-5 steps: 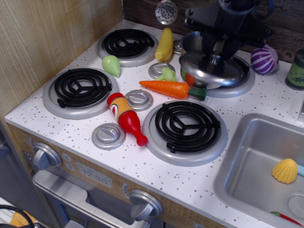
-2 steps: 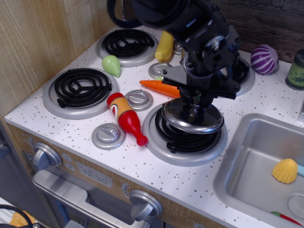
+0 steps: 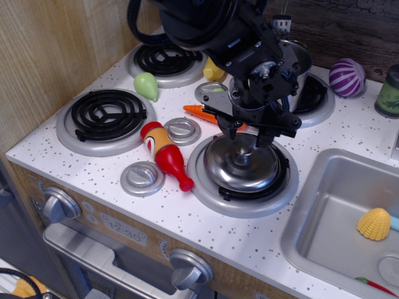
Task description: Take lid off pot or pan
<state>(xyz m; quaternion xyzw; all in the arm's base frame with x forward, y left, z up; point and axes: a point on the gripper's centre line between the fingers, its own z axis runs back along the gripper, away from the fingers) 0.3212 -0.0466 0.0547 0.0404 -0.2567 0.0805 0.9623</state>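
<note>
The shiny domed steel lid (image 3: 242, 164) lies flat on the front right burner (image 3: 206, 187), knob up. My gripper (image 3: 245, 134) hangs just above the lid's far side. Its jaws are open, one on each side above the knob, and hold nothing. The small steel pot (image 3: 299, 57) stands uncovered on the back right burner (image 3: 319, 107), partly hidden behind my arm.
An orange carrot (image 3: 201, 112), a red ketchup bottle (image 3: 166, 154), a green pear (image 3: 146, 85) and a yellow piece (image 3: 212, 71) lie among flat grey dials (image 3: 143, 177). A purple ball (image 3: 346, 76) sits at the back right. The sink (image 3: 324, 187) holds a yellow piece (image 3: 374, 224).
My gripper carried the lid from the pot on the back right burner to the front right burner, lowered it onto the coil and opened. The lid now rests free.
</note>
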